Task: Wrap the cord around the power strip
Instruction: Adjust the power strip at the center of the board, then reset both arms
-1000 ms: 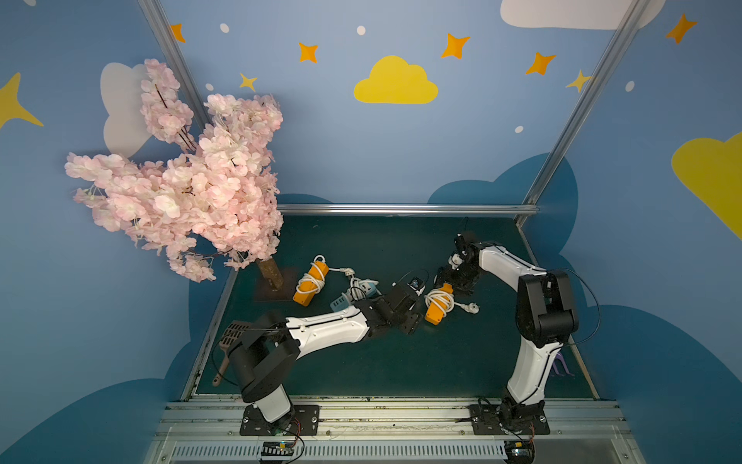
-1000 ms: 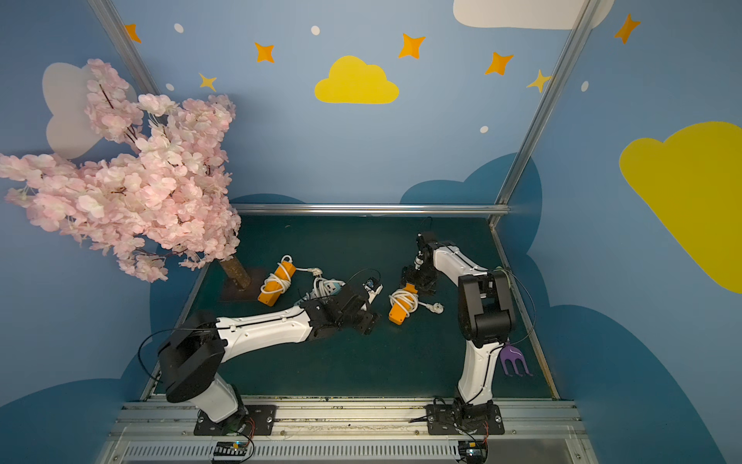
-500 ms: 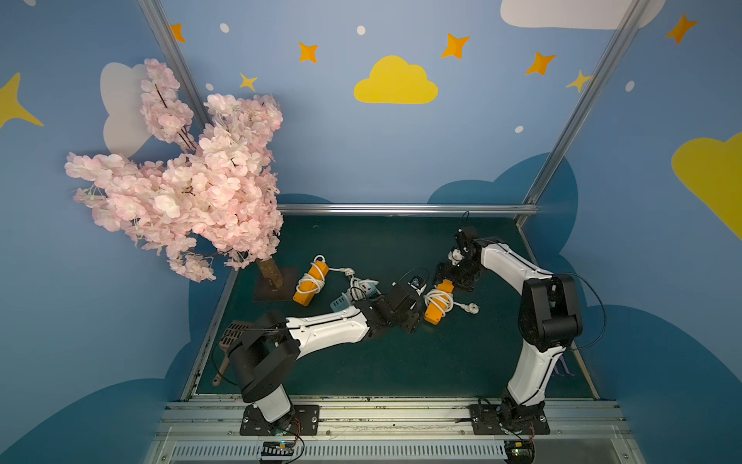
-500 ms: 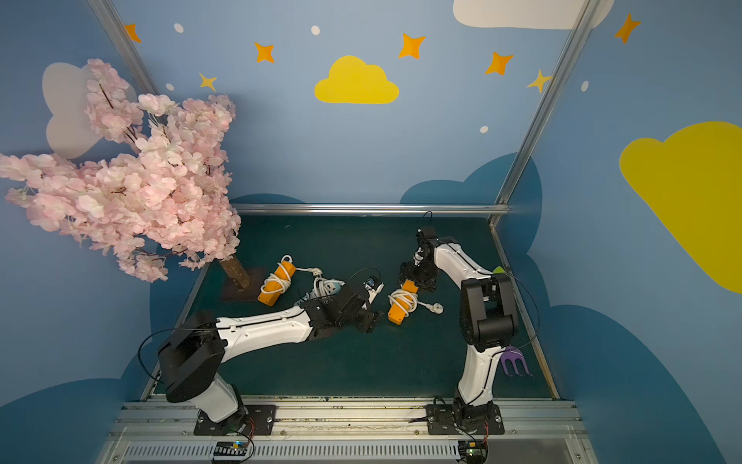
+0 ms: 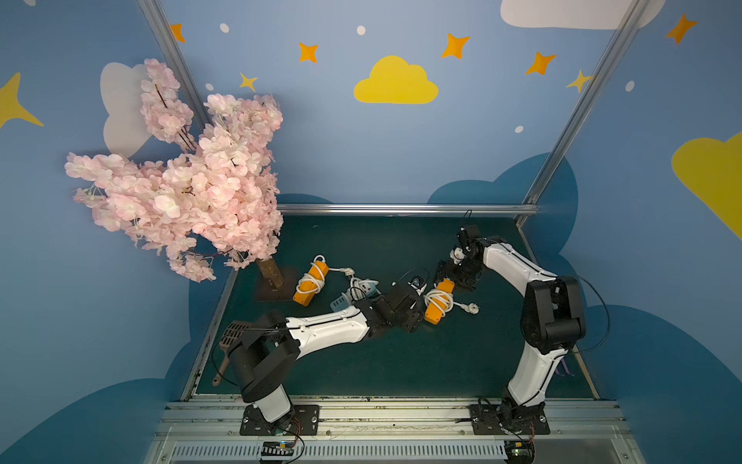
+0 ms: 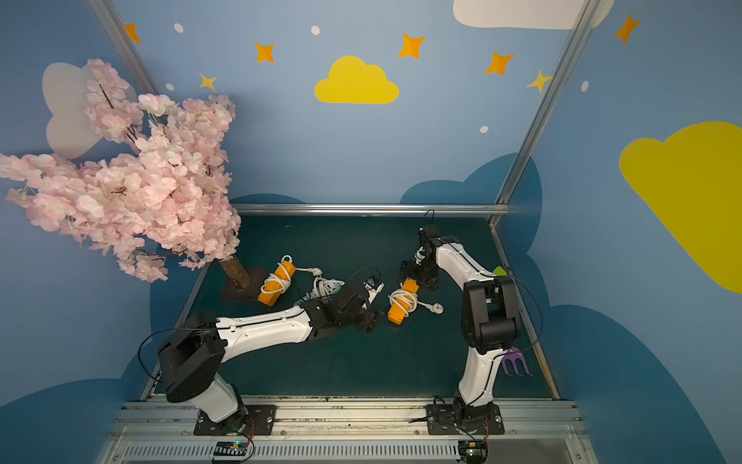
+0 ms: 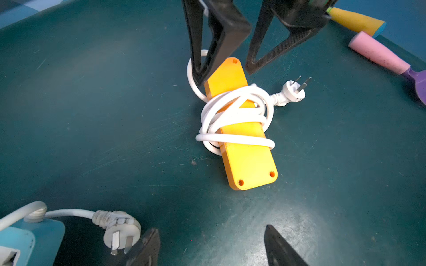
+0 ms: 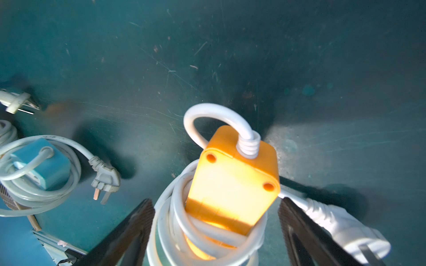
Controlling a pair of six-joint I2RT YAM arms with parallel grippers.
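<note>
The right fingers (image 8: 131, 230) stand wide apart astride the cord end of the orange strip (image 7: 249, 159), gripping nothing. The left fingers (image 7: 149, 248) are parted and empty, just short of its other end. The strip lies on the table (image 7: 92, 115) with the white cord (image 7: 232, 137) coiled round its middle and the plug (image 7: 291, 92) loose beside it. A blue strip (image 7: 23, 235) lies near the left fingers.

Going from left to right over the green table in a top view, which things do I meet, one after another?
tree trunk → first orange power strip → blue power strip → second orange power strip → white plug
</note>
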